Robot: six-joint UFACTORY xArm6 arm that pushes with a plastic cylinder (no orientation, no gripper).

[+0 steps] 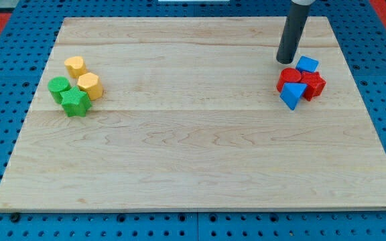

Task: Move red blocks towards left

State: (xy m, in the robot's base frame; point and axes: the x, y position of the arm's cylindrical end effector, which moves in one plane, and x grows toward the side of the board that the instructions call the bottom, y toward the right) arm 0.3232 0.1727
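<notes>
Two red blocks sit at the view's right: a round red block (289, 75) and a red star-like block (313, 85). A blue cube (307, 65) lies just above them and a blue triangle (292, 95) just below, all touching in one cluster. My tip (285, 61) stands on the board just above and slightly left of the round red block, close to it.
At the view's left stands a second cluster: a yellow heart (75, 66), a yellow hexagon (90, 86), a green cylinder (59, 88) and a green star (76, 103). The wooden board (193, 147) lies on a blue pegboard surface.
</notes>
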